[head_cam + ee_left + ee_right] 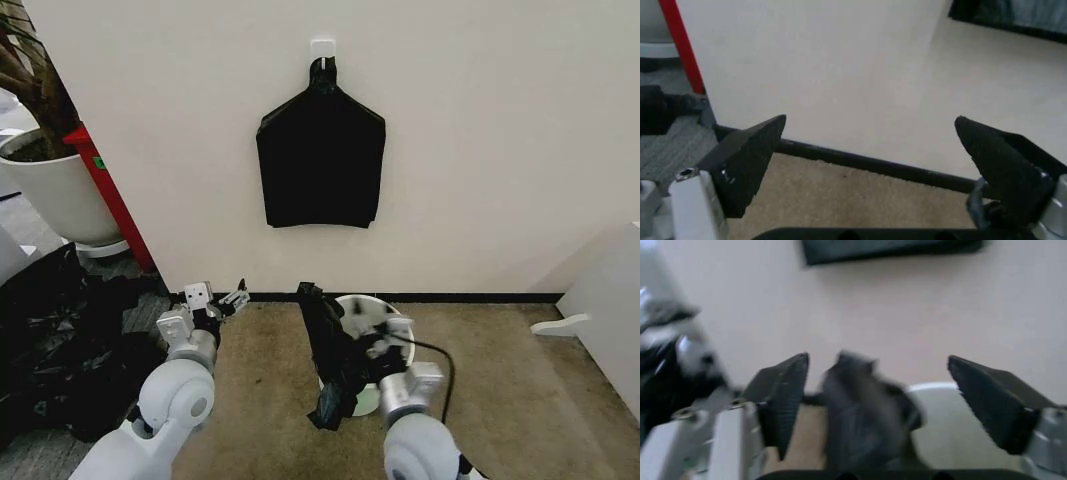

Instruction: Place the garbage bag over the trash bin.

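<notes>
A flat black bundle is hung from a wall hook at twelve o'clock (a white plant pot is seen at ten).

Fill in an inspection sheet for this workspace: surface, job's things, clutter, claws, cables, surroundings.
Surface: tan carpet meeting a cream wall.
Job's things: garbage bag hangs in front of the trash bin, not over its rim.
Clutter: black plastic heap on the robot's left.
Claws: left claw open, empty, above carpet; right claw open, bag between its fingers.
Cables: black cable looping beside the right claw.
Surroundings: black bundle hooked on the wall; plant pot.
</notes>
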`<state>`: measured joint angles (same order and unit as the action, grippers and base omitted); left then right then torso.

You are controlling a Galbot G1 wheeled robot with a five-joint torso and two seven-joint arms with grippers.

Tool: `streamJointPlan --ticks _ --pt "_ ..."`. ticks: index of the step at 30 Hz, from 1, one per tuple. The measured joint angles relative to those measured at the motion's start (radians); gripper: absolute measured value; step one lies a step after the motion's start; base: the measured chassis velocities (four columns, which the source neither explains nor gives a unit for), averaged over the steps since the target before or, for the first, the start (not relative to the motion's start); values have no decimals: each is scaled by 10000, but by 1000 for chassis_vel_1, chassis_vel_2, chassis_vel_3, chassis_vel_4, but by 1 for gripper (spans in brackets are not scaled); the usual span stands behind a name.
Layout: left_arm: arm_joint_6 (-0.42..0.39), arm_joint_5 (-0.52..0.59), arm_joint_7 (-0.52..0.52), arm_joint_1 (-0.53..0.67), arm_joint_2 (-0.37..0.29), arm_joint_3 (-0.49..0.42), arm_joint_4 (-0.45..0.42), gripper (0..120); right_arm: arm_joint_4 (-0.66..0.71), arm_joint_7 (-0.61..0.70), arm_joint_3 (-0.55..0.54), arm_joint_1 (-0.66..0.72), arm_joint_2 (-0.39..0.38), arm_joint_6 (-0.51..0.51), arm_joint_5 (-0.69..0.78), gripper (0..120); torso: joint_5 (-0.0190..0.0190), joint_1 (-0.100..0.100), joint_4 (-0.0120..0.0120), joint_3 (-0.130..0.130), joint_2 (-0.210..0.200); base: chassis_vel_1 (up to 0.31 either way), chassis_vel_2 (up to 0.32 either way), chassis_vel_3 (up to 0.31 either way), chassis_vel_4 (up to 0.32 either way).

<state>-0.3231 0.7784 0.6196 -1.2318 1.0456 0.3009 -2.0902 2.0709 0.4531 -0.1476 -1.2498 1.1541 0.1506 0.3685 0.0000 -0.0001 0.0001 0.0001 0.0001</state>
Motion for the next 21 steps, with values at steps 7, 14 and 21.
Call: streamJointPlan --ticks 7,14,21 --pt "-3 215 -3 22 -31 128 593 100 -239 24 -363 750 46 1520 168 94 1 0 1 0 -2 0 0 0 0" --pt "0 230 -2 82 126 -27 664 100 -136 387 -284 840 12 2742 479 68 0 0 -1 0 -2 0 0 0 0" --pt "39 333 -60 110 216 -440 586 100 -96 489 -5 750 23 2810 464 43 1 0 -1 0 -2 0 0 0 0"
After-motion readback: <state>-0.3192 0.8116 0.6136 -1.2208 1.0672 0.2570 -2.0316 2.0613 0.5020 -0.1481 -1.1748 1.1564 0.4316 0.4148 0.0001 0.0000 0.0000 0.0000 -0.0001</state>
